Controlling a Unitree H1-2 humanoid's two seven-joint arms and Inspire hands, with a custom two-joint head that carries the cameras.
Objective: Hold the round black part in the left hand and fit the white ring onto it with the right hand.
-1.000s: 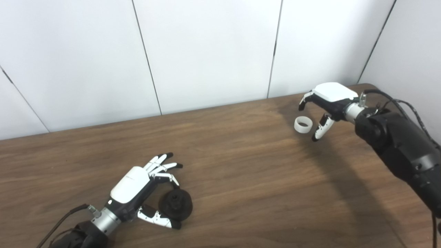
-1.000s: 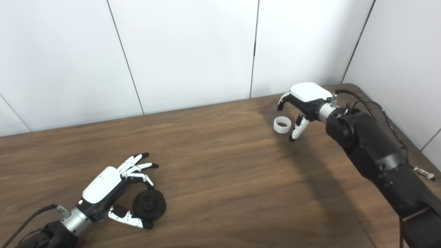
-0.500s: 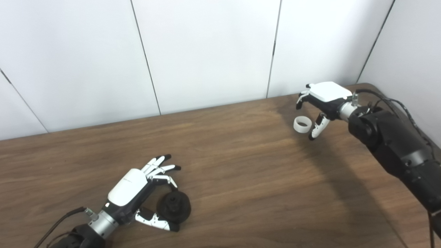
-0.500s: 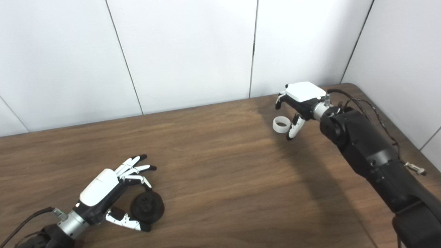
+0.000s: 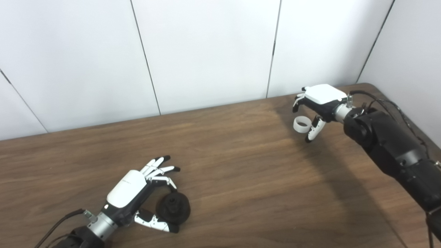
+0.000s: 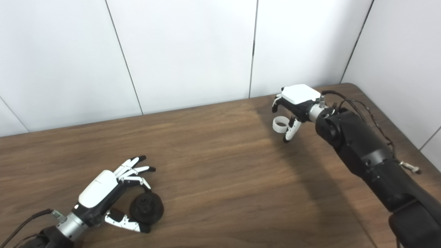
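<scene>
Unmarked white ring [image 5: 302, 124] — unlabelled black part [image 5: 173, 208]

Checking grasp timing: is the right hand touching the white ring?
Cannot tell: in both eye views the right hand arches over the white ring, thumb alongside; no clear gap or contact.

- One round black part [image 5: 173, 208], at about 7 o'clock on the table.
- One white ring [image 5: 301, 124], at about 2 o'clock.
- Two robot hands: the left hand [image 5: 137, 193] at 7 o'clock, the right hand [image 5: 318, 103] at 2 o'clock.
- One wooden table [image 5: 241, 172].
</scene>
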